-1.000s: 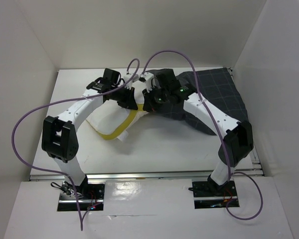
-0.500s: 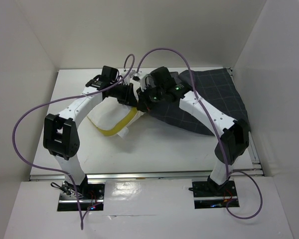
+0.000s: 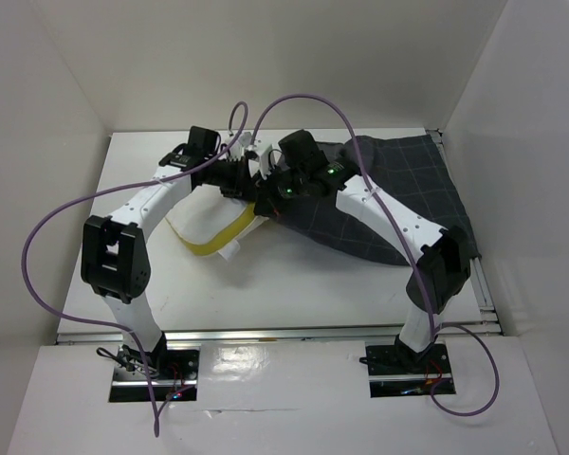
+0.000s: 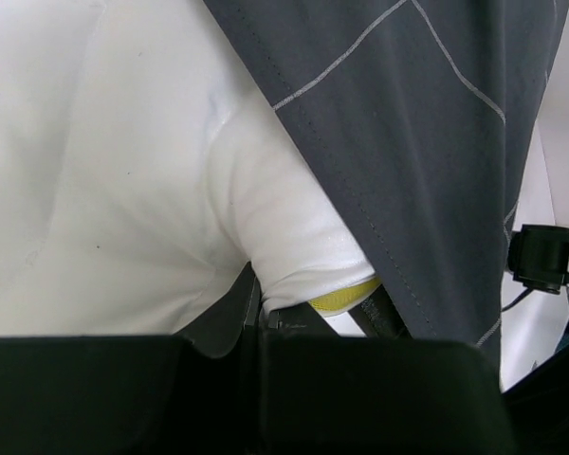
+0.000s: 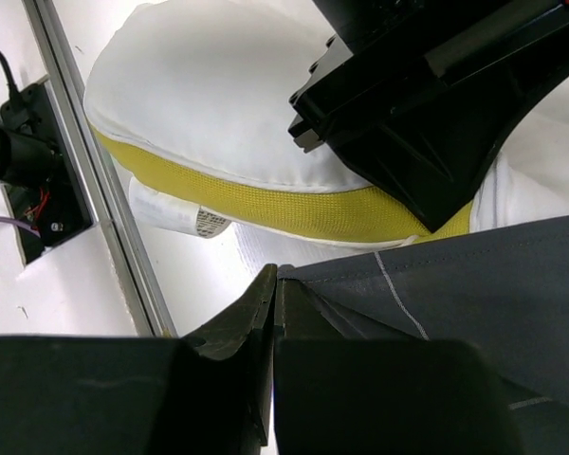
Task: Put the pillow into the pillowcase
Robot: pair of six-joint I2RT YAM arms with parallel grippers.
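Here, the pillow (image 3: 201, 226) lies left of centre on the white table (image 3: 294, 284), with its yellow band (image 3: 229, 234) along the near right side. The pillowcase (image 3: 403, 194) spreads over the far right of the table, and its left edge overlaps the pillow's right end. Left gripper (image 4: 261, 308): jaws nearly closed, pinching a pillow corner where white fabric meets the yellow band, with the pillowcase hem draped just beside it. Right gripper (image 5: 275, 284): jaws closed on the pillowcase hem, just beside the yellow band. A white care label (image 5: 175, 216) projects from the pillow's seam.
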